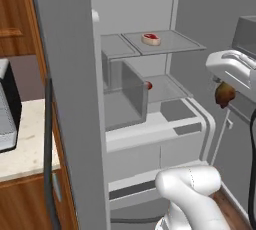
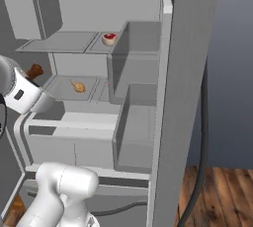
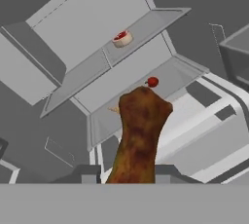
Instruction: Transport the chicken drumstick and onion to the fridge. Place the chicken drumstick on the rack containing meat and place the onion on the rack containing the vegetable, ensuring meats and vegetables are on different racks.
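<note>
My gripper (image 3: 130, 175) is shut on the chicken drumstick (image 3: 138, 135), a mottled brown elongated piece that stands up between the fingers. From the left base view the drumstick (image 1: 225, 94) hangs under the white hand at the right, in front of the open fridge (image 1: 135, 9) and level with its lower shelf. The right base view shows the drumstick (image 2: 34, 70) at the far left, beside the shelves. A red-and-white piece of meat (image 1: 151, 38) lies on the upper rack (image 1: 175, 44). A small red round vegetable (image 1: 148, 85) sits on the rack below. The onion is on that rack too.
The small orange-tan onion lies on the lower rack (image 2: 62, 89). The open fridge door (image 1: 70, 99), with its translucent bins (image 1: 132, 91), stands close on the left. A counter with a dark appliance (image 1: 7, 104) lies beyond the door. Drawers (image 1: 150, 156) fill the fridge's bottom.
</note>
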Robot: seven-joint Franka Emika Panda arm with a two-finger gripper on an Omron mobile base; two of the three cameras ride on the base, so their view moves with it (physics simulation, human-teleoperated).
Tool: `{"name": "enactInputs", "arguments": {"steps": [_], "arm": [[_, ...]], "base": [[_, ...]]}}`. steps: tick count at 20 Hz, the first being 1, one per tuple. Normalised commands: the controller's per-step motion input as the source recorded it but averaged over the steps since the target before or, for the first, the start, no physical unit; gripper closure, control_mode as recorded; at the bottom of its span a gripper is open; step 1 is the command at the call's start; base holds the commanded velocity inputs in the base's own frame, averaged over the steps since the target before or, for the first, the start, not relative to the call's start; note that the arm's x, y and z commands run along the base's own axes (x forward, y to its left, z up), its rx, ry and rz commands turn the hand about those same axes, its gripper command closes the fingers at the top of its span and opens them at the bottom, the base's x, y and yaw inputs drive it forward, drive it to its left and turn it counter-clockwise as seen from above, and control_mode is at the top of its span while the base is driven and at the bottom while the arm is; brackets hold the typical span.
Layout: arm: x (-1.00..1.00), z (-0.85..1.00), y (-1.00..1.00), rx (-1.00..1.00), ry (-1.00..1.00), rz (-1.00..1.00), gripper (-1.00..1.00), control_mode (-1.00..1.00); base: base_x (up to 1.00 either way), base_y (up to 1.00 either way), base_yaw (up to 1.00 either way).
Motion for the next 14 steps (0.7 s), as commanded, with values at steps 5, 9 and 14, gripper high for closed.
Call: {"name": "enactInputs", "arguments": {"steps": [5,9,14], "arm": [[0.00,0.00,0.00,0.00,0.00,0.00,1.00,1.00],[0.00,0.00,0.00,0.00,0.00,0.00,1.00,1.00],[0.00,0.00,0.00,0.00,0.00,0.00,1.00,1.00]], "base": [[0.83,0.03,0.18],[0.46,0.30,0.05],[0.21,0.32,0.00]]}}
